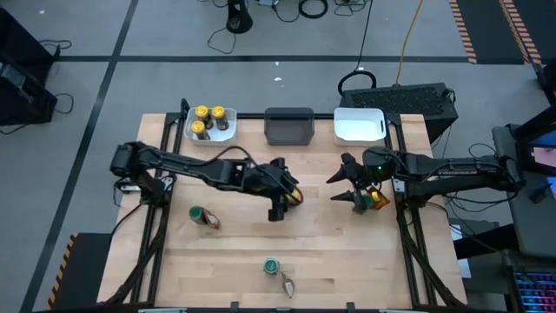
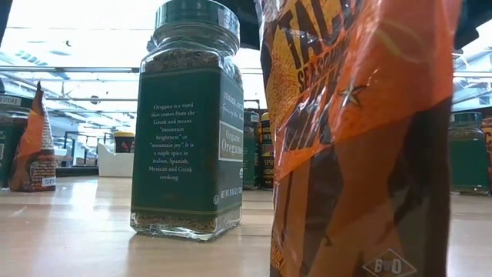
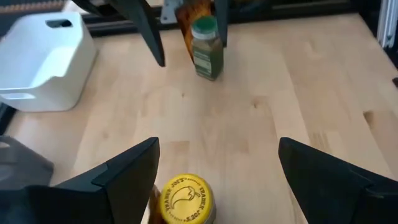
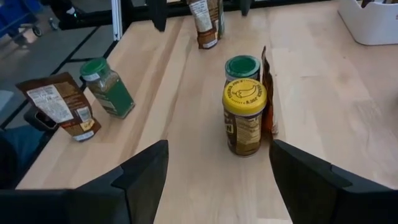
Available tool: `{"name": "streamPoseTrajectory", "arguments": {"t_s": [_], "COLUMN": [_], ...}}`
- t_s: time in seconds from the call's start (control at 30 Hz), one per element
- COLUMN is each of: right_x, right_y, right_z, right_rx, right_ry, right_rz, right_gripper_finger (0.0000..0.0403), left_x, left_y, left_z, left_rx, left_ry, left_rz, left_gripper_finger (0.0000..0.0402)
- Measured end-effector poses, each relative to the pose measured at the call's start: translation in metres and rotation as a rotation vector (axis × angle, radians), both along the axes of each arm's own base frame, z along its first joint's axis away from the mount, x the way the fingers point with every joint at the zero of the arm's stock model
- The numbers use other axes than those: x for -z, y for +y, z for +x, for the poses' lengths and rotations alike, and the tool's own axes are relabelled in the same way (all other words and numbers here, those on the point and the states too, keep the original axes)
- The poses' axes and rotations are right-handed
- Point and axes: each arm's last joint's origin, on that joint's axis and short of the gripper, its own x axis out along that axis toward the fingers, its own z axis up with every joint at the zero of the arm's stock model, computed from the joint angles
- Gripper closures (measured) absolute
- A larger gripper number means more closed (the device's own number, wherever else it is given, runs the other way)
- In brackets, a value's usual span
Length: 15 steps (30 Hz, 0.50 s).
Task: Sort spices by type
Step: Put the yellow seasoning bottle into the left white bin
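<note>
The left gripper (image 1: pixel 276 211) was seen over the middle of the table with its fingers spread and nothing held; a yellow-lid jar (image 3: pixel 186 199) stood directly below, between the fingers. The right gripper (image 1: pixel 346 189) was likewise spread and empty, with the same yellow-lid jar (image 4: pixel 243 118) just ahead of it, a green-lid jar (image 4: pixel 242 66) close behind that jar and an orange packet (image 4: pixel 267 93) touching beside them. Three yellow-lid jars (image 1: pixel 208 119) had already been set in the white bin (image 1: pixel 189 134) well beyond the left gripper; the grey bin (image 1: pixel 288 127) and the other white bin (image 1: pixel 360 126) showed no spices. More jars and packets lay scattered nearer the table's front edge. The jars were judged rigid, smooth and probably glass, hence somewhat slippery and breakable, moderately heavy for their size; a hold across the body just under the lid was thought safest. The packets were judged light, crinkly and soft, best pinched near the top edge. The jars looked dark with labelled sides; the packets, orange-brown and glossy.
</note>
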Motion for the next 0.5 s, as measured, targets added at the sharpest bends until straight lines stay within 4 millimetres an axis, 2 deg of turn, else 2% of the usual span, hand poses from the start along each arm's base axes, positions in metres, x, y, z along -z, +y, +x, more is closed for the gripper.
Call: {"name": "streamPoseTrajectory", "arguments": {"t_s": [0.27,0.5], "right_x": [0.001,0.002], "right_y": [0.0,0.0], "right_z": [-0.001,-0.001], "right_rx": [-0.027,-0.038], "right_ry": [-0.001,0.003], "right_rz": [-0.051,-0.07], "right_gripper_finger": [0.014,0.014], "left_x": [0.005,0.025], "left_y": [-0.006,-0.003], "left_z": [0.017,0.025], "left_rx": [0.008,-0.02], "left_ry": [0.033,0.093], "left_rz": [-0.068,-0.066], "left_gripper_finger": [0.0069,0.0069]}}
